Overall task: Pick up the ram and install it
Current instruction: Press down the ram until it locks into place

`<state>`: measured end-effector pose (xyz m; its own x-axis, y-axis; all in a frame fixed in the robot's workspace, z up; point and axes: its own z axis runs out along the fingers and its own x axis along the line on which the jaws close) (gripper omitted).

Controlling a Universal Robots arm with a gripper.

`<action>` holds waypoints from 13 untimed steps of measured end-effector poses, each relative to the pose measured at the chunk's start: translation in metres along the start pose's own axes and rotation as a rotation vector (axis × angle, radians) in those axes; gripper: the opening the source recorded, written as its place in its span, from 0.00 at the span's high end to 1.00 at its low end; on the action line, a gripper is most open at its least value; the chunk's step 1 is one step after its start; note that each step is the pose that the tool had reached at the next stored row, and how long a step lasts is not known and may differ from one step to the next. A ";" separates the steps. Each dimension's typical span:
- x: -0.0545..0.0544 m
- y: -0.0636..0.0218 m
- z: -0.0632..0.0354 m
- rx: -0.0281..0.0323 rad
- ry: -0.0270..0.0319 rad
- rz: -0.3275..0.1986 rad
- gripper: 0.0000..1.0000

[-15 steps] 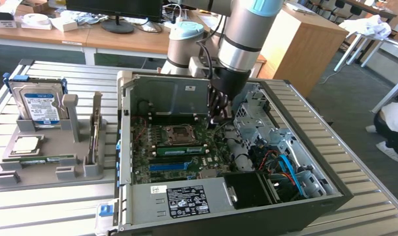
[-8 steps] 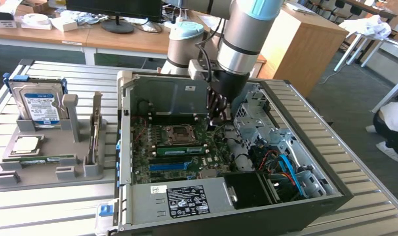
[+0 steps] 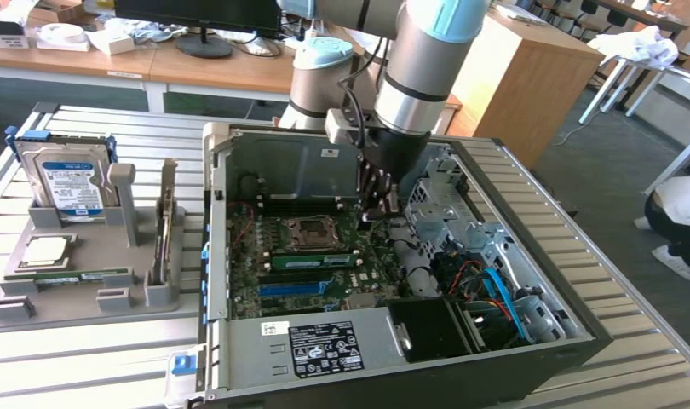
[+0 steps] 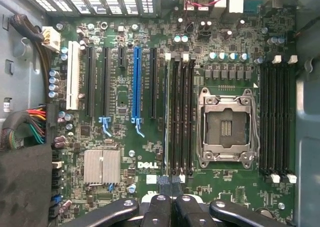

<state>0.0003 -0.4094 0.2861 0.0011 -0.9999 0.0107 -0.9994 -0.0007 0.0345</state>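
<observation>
Hand (image 3: 374,213) is down inside the open PC case (image 3: 572,315), over the motherboard (image 3: 311,264), just beside the empty CPU socket (image 3: 307,232) on the exterior view's right. Fingers are closed together, pads (image 4: 161,207) meeting with no gap in the wrist view.

Ram (image 4: 166,137): in the wrist view a thin stick stands edge-on in the memory slots next to the socket, running straight up from between the fingertips. Can't tell if the fingers actually pinch it or just sit at its end. In the exterior view a green board (image 3: 311,258) lies in the slot bank below the socket.

Other wrist-view detail: second bank of black slots (image 4: 276,122) on the far side of the socket, white latches at both ends. Blue expansion slot (image 4: 136,84) and a finned silver heatsink (image 4: 102,166) also on the board.

On the tabletop (image 3: 95,358), grey parts fixture (image 3: 83,294) sits at the exterior view's left of the case. It holds the blue-labelled hard drive (image 3: 66,183) upright, the silver processor chip (image 3: 41,251) flat, and another green stick (image 3: 70,278) lying in its front groove. A further thin board (image 3: 163,234) stands on edge in the holder near the case.
</observation>
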 end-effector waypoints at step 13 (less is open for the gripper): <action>0.000 -0.0003 0.0145 -0.0011 0.0008 0.000 0.90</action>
<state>0.0000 -0.4094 0.2716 0.0010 -0.9999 0.0115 -0.9994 -0.0006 0.0356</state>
